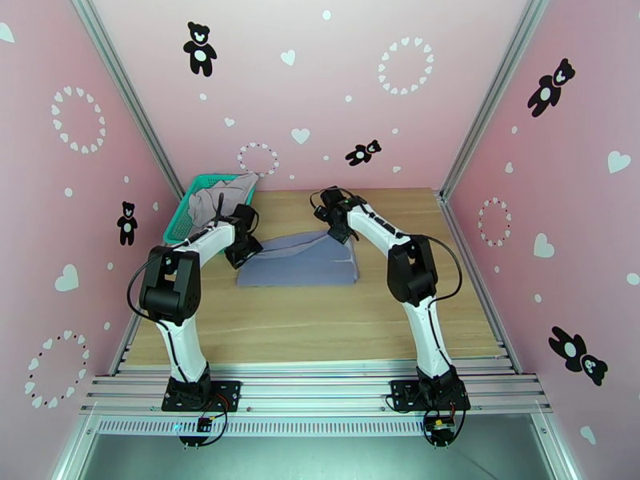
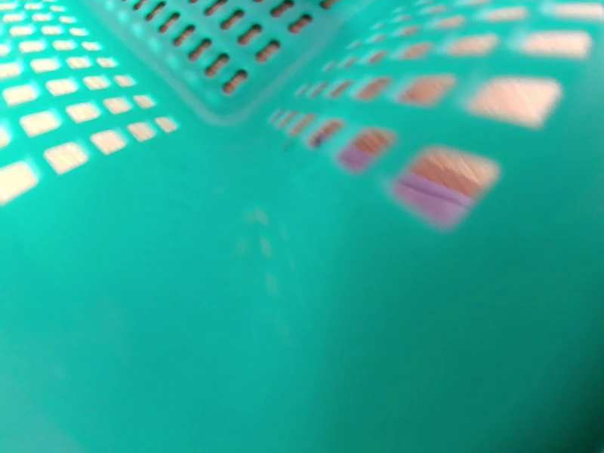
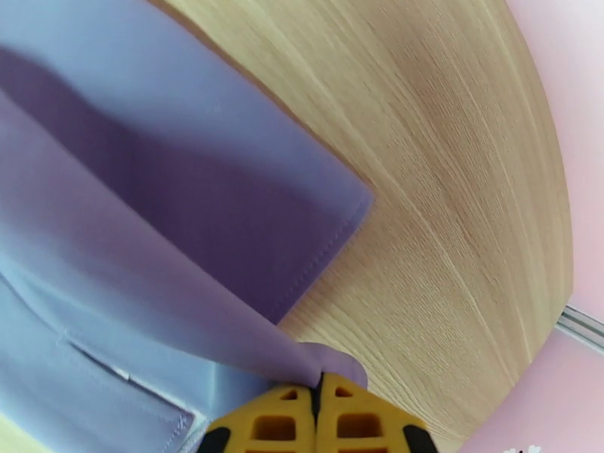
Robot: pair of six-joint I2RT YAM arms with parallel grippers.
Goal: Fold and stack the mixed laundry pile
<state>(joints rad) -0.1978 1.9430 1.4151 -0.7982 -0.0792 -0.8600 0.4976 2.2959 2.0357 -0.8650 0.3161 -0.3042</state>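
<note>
Yellow fingertips (image 3: 279, 424) of the right gripper (image 3: 318, 392) sit pressed together in the right wrist view, and we read the jaws as closed on a raised fold of the grey-lavender garment (image 3: 189, 205), close to one of its hemmed corners. From above, we find this garment lying mostly flat near the centre of the tabletop (image 1: 320, 330), somewhat toward the far edge, with a paler strip of its cloth turned over along its far side. We locate the left gripper (image 1: 242, 251) at the garment's left edge, just beside the green mesh basket (image 1: 178, 222), which stands in the far left corner of the tabletop. The overhead view is too small to show whether those jaws are open or closed, so we cannot tell. The left wrist view gives a blurred close look at the basket wall, with a trace of lavender cloth seen through the holes. A pale mauve-grey garment (image 1: 240, 186) hangs over the basket's far rim. We judge the task to be at an early stage: one garment is out and partly folded, at least one waits in the basket, and no stack exists yet.
</note>
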